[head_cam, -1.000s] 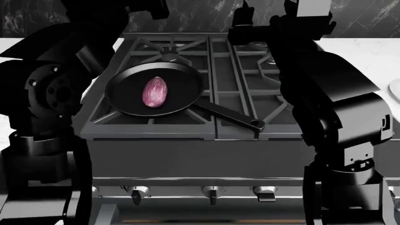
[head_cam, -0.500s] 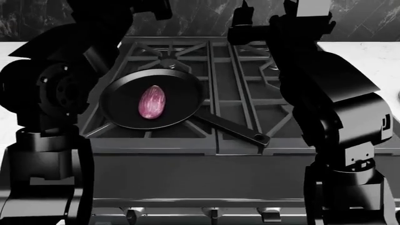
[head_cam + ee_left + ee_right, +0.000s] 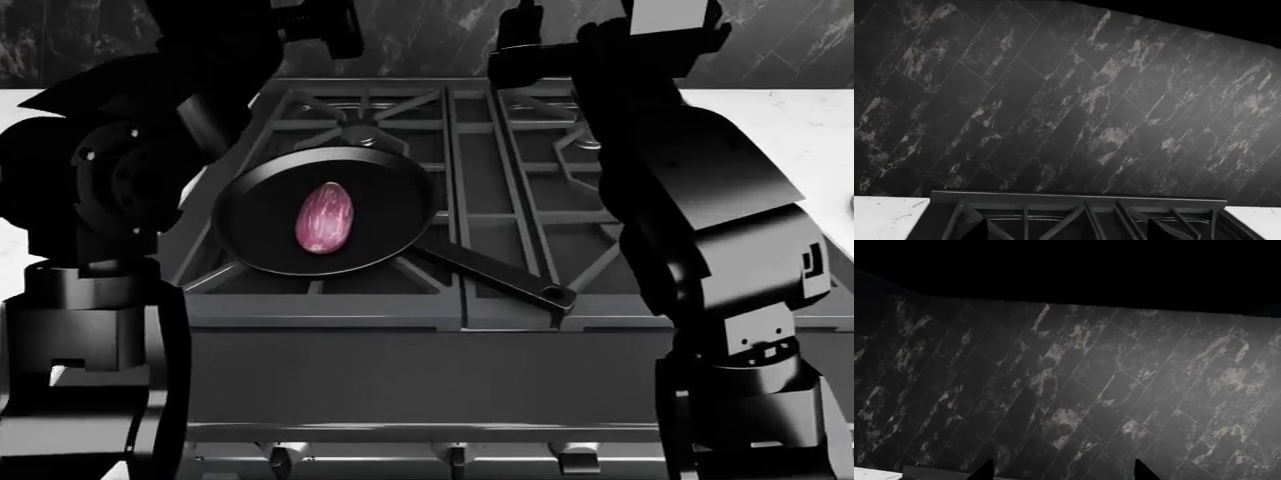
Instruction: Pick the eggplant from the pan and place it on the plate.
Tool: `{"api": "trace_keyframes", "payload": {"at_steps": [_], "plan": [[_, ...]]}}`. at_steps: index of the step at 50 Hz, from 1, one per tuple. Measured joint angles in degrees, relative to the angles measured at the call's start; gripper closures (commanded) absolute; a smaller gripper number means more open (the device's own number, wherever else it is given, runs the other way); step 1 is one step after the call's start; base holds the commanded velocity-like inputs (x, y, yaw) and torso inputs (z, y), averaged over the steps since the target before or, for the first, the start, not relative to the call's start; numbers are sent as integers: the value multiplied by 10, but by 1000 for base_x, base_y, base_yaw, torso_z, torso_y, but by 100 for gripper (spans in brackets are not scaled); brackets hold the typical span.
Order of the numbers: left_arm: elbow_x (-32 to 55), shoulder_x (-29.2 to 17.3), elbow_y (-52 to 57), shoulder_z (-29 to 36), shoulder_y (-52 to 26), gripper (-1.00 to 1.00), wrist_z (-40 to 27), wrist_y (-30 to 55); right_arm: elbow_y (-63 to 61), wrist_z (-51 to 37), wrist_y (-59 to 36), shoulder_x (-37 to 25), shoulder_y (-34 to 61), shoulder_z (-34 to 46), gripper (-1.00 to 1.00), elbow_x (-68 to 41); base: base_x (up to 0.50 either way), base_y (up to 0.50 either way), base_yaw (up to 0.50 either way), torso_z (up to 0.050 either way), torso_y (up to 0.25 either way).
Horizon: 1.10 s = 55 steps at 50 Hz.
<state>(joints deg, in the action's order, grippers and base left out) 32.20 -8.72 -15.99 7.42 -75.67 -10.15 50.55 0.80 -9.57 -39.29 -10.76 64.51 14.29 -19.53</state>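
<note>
The pinkish-purple eggplant lies in the middle of the black pan, which stands on the stove's front left burner, its handle pointing to the front right. The plate is all but out of view past the right edge of the head view. Both arms are raised at the back of the stove, well above and behind the pan. My left gripper and my right gripper face the dark marble wall. Their fingertips stand wide apart with nothing between them.
The black gas stove with cast grates fills the middle of the head view, its knobs along the front. White counter lies on both sides. A dark marble tiled wall rises right behind the stove.
The head view has shifted, so the plate slid off past the right edge. Both arms have moved slightly. The eggplant and the pan have stayed put on the stove.
</note>
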Motion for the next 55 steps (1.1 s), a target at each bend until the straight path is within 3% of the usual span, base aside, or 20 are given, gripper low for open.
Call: {"api": "trace_keyframes", "payload": {"at_steps": [6, 14, 24, 32, 47, 55], "plan": [[-6, 5, -73, -2, -26, -100, -6, 5, 6, -2, 5, -1, -1, 0, -100, 0, 0, 0, 0, 0, 0], [-4, 17, -252, -20, -104, -100, 4, 10, 17, -6, 6, 0, -5, -5, -100, -5, 0, 0, 0, 0, 0], [23, 20, -382, -54, -182, -100, -14, 88, 27, -13, 7, 1, -6, -10, -100, -9, 0, 0, 0, 0, 0], [17, 31, -487, -52, -247, -100, 8, 132, 31, -19, 9, 1, -9, -15, -100, -13, 0, 0, 0, 0, 0], [-121, 66, -567, -85, -297, -100, 85, 215, 33, -27, 8, -1, -16, -21, -100, -19, 0, 0, 0, 0, 0], [-154, 78, -579, -58, -307, -100, 113, 244, 36, -30, 9, -2, -19, -20, -100, -22, 0, 0, 0, 0, 0]]}}
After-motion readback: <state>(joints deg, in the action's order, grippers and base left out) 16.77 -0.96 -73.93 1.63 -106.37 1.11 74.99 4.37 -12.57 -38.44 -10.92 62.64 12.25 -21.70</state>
